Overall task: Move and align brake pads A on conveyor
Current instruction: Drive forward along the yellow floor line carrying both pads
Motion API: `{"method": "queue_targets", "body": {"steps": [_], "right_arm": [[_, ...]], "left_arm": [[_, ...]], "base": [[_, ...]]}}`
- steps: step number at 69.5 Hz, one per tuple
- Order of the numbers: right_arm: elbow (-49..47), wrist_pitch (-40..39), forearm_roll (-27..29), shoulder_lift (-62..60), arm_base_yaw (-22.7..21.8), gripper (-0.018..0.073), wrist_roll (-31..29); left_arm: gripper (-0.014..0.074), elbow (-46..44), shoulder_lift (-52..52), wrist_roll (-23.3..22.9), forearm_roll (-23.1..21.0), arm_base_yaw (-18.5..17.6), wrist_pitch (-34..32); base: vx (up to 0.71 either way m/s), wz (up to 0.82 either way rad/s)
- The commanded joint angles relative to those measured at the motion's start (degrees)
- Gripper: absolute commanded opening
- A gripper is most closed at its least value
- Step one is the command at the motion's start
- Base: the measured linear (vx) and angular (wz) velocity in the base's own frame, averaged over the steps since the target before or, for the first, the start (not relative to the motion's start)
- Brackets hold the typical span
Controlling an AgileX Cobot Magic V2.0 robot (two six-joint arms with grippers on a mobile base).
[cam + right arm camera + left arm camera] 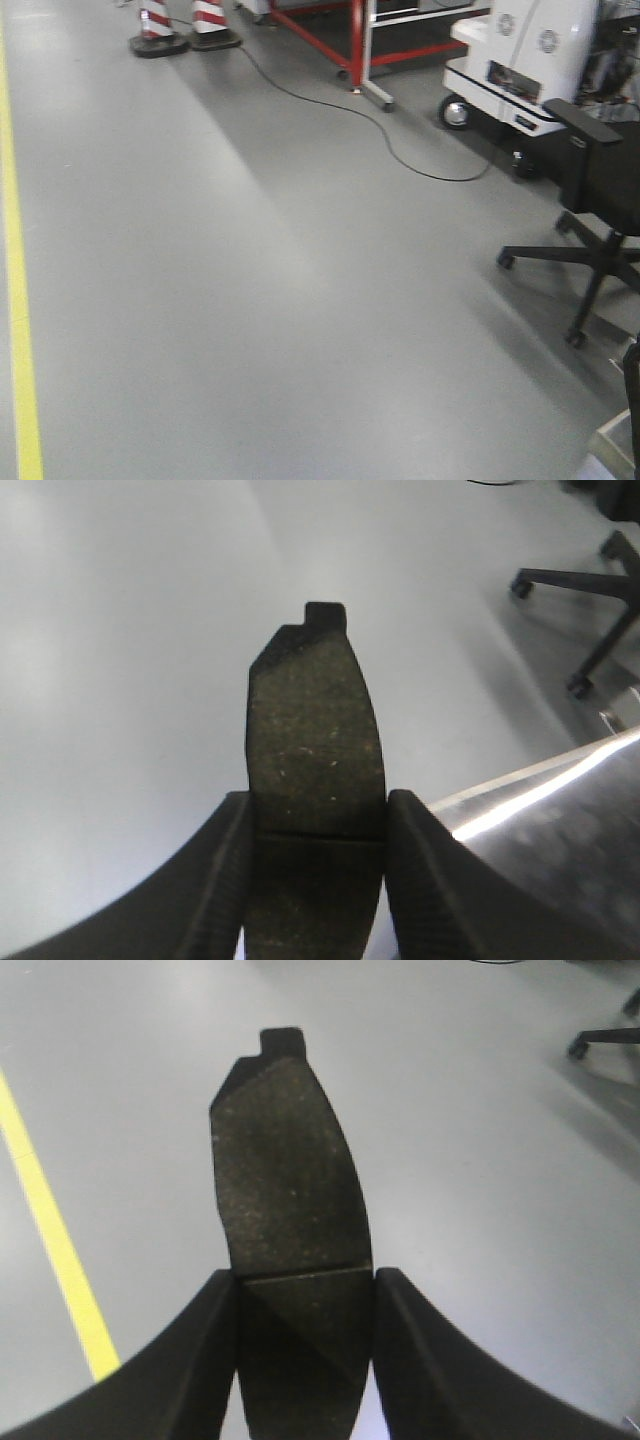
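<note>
My left gripper (305, 1285) is shut on a dark-grey brake pad A (288, 1180), which sticks out ahead of the jaws above the grey floor; its thin groove lies level with the fingertips. My right gripper (318, 805) is shut on a second brake pad A (315, 750), held the same way over the floor. Each pad has a small tab at its far end. The conveyor is out of view. Neither gripper shows in the front view.
Grey floor with a yellow line (20, 330) on the left. A black office chair (600, 200) stands at the right, a white wheeled machine (520, 60) and a red frame (355, 45) behind, striped cones (185, 25), a floor cable (400, 150). A shiny steel table edge (560, 820) is at the right.
</note>
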Motion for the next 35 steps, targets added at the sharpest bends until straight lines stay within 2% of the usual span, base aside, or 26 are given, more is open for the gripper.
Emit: {"method": "queue_targets", "body": {"steps": [1,35], "right_arm": [[-1.76,-4.80,0.03,0.07,-0.30,0.0188,-0.62],[-1.76,-4.80,0.01,0.07,-0.30,0.0188,-0.57]], "left_arm": [[0.0174,-1.66,0.33,-0.40,-0.71,-0.33,-4.60],[0.0174,-1.66,0.33,-0.40,-0.71,-0.33,-4.60]], "base": [[0.00,0.46],[0.02,0.49]]}}
